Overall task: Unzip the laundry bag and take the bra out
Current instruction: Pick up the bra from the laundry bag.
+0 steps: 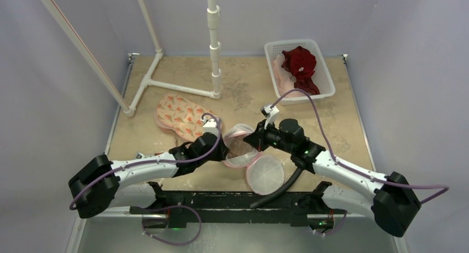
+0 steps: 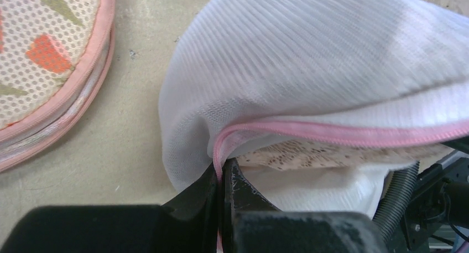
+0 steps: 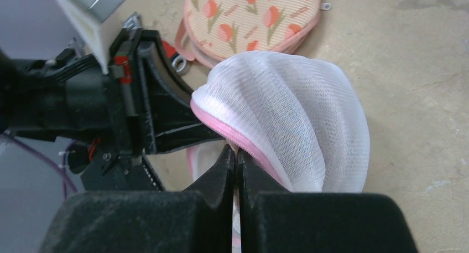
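Bag [image 2: 309,59] partly open, bra [image 2: 332,151] inside.
Left end effector [image 2: 223,173] pinches its edge; right end effector [image 3: 236,156] grips the bra just beyond.

- Only a speckled lace strip of the bra [image 2: 337,153] shows; the laundry bag [image 2: 309,59] hides the rest.
- The tulip-print pouch [image 2: 44,59] runs off the left wrist view's edge.
- From above, the left tool [image 1: 224,149] and right tool [image 1: 250,141] cover part of the laundry bag.

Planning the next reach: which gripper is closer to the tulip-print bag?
Left. The left gripper pinches the white mesh bag at its pink edge, close beside the tulip-print bag; the right gripper grips the bra in the mesh bag's opening, farther away.
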